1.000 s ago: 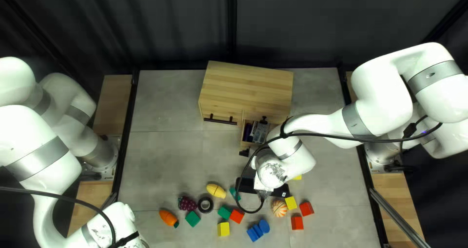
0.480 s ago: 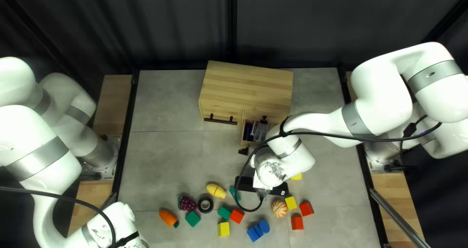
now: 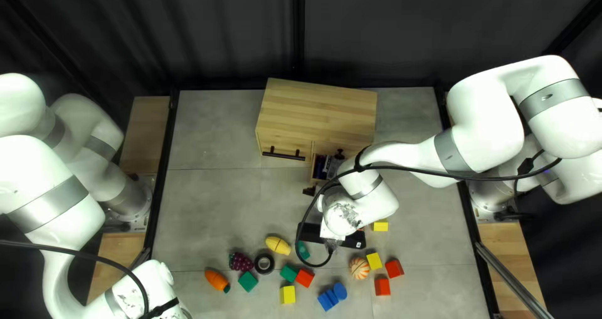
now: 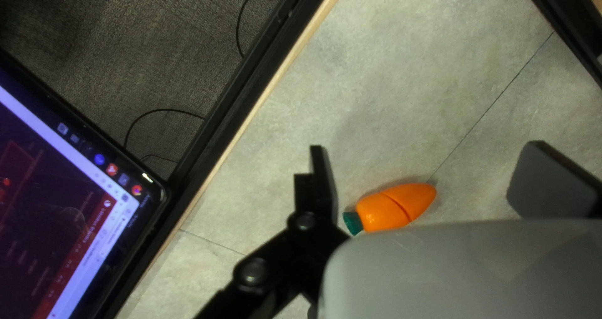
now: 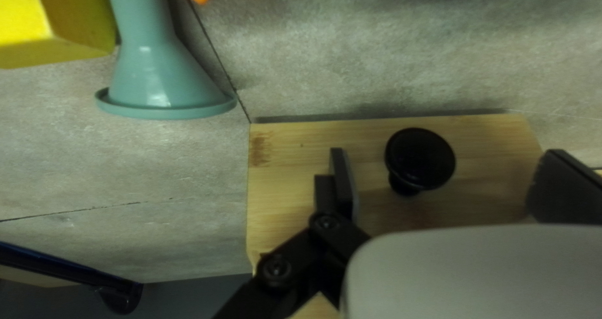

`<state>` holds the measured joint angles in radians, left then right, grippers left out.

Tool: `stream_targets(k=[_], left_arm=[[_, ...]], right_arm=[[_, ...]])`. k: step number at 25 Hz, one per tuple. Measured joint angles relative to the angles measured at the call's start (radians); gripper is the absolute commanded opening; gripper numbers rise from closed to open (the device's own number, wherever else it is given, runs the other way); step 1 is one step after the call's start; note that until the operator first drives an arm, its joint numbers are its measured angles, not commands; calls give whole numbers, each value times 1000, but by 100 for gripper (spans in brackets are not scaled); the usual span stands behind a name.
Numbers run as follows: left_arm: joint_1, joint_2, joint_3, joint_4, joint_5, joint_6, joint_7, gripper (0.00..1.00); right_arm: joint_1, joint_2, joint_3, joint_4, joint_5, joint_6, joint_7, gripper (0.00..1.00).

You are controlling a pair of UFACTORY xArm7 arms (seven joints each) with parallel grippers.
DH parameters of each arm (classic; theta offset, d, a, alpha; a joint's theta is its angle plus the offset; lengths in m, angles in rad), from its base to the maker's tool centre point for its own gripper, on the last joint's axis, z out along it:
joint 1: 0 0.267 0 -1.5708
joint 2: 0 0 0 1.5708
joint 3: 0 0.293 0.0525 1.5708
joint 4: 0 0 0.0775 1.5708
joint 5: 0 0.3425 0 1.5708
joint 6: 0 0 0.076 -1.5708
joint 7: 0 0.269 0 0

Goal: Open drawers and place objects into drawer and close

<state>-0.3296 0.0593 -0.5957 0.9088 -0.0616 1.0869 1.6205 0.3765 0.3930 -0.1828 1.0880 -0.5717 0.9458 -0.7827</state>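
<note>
One drawer stocked but open; shutting it seems left.
Dark and grey objects (image 3: 336,164) sit in the wooden drawer (image 5: 288,187) of the cabinet (image 3: 316,109) by the surface's (image 3: 219,131) far edge. Right fingers (image 5: 446,159) stand apart, facing its round black knob (image 5: 420,159); left fingers (image 4: 426,148), parted and empty, near an orange plastic carrot (image 4: 390,207).

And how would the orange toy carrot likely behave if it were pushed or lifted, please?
The toy carrot would probably roll in a curve, being round and tapered. Its smooth sheen suggests something stiff and slightly slippery. The seam across it hints that it might come apart there.
</note>
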Motion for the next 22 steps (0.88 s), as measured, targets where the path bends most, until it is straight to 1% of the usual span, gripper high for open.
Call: stream_targets(k=[13, 22], left_arm=[[0, 0, 0, 0, 0, 0, 0, 100], [0, 0, 0, 0, 0, 0, 0, 100]], right_arm=[[20, 0, -5, -6, -23, 38, 29, 100], [18, 2, -12, 5, -31, 50, 27, 100]])
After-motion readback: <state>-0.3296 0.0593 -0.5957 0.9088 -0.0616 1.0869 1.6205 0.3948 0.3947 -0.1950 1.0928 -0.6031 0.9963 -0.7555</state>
